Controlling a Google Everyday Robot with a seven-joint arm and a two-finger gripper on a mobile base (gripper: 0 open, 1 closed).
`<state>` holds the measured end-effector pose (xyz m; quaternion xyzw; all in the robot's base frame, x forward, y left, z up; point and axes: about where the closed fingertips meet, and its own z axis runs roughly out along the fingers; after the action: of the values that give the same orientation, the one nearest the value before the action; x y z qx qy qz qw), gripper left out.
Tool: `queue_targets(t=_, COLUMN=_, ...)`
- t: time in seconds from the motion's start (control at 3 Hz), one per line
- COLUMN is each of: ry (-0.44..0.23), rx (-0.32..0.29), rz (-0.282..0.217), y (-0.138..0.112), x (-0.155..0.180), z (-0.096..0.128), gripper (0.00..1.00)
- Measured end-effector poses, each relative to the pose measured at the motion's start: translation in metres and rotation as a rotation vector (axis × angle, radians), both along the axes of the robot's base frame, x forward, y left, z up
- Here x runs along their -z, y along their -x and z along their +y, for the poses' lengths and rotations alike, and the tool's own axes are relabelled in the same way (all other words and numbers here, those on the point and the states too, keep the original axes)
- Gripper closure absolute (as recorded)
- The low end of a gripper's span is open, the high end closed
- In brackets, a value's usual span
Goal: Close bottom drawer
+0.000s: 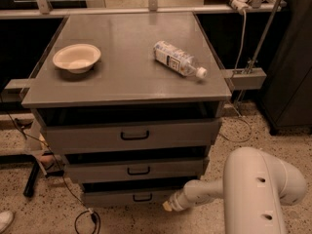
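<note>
Camera view | tool (168, 206), grip state cannot be told, sits low by the right end of the narrow grey metal bottom drawer (112, 198), pulled out just left of it | likely stiff and rail-guided: push the flat front near the black loop handle (143, 197) | above: mid-width drawer (97, 172), wide drawer (87, 138), bench (122, 82) with cream bowl (76, 57) and plastic bottle (178, 60) | black cable (85, 218) on the floor farther left, likely no obstacle

The arm (256, 189) is smooth off-white plastic, a fat rounded housing with small dark holes, tapering to a slim ribbed wrist. Yellowish pincer (168, 206) tip sits beside the bottom drawer (109, 198).
</note>
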<state>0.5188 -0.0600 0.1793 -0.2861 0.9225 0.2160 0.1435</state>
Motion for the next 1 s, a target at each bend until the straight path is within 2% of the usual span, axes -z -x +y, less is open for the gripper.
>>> queue_targets(t=0.67, ry=0.017, rx=0.045, rz=-0.056, y=-0.040, x=0.005, z=-0.003, gripper=1.00)
queue_targets(t=1.0, ry=0.019, rx=0.043, rz=-0.080, y=-0.051, x=0.005, z=-0.001, gripper=1.00)
